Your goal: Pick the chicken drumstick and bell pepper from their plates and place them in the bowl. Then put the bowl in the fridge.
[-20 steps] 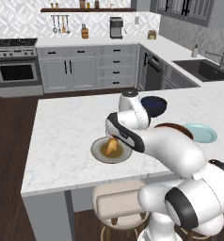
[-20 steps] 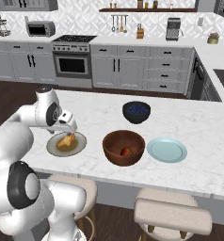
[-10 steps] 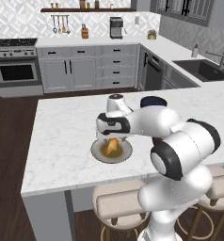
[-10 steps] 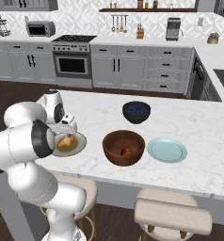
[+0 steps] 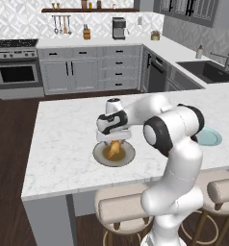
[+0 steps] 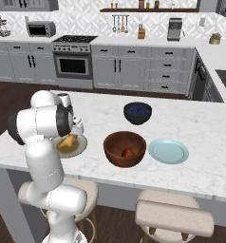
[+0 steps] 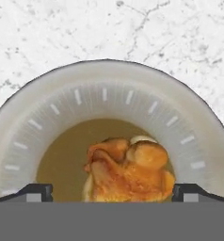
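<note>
Both fingers of my hand (image 7: pixel 112 190) fully open, empty, straddling the drumstick (image 7: pixel 128 172); I'd drop straight down before closing.

Dark blue bowl (image 6: pixel 137 113) — marble counter (image 6: pixel 200 126)

Marble, glaze and wood

The desk (image 7: pixel 48 28) is smooth white veined marble; the grey plate (image 7: pixel 34 122) looks matt-glazed, the chicken drumstick (image 7: pixel 128 172) glossy and lumpy, the bowl (image 6: pixel 125 148) reddish-brown wood.
</note>
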Controlling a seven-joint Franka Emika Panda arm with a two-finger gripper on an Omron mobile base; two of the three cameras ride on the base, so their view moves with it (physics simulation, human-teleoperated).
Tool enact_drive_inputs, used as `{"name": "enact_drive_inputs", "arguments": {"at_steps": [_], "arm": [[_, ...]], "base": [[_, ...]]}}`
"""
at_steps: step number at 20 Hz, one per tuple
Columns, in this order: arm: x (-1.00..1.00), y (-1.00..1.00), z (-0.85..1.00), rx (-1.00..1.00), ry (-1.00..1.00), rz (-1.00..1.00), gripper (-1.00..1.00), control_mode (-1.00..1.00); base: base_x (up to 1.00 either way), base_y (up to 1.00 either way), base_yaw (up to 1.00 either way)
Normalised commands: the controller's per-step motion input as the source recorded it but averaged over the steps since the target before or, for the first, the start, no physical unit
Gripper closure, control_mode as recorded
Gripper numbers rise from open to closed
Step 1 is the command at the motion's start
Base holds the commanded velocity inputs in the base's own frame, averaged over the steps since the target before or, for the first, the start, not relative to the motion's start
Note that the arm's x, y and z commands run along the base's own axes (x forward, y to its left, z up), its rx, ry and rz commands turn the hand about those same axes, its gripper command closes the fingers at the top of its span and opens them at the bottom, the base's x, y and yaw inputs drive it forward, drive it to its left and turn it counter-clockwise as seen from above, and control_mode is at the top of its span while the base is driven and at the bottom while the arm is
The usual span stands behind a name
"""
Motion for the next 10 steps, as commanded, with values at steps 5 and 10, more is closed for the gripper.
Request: {"name": "enact_drive_inputs", "arguments": {"at_steps": [5,10], "arm": [[0.28,0.00,-0.39,0.00,0.04,0.00,-1.00,-1.00],[-0.49,0.01,-0.12,0.00,0.01,0.00,-1.00,-1.00]], "base": [[0.00,0.00,0.00],[0.00,0.00,0.00]]}}
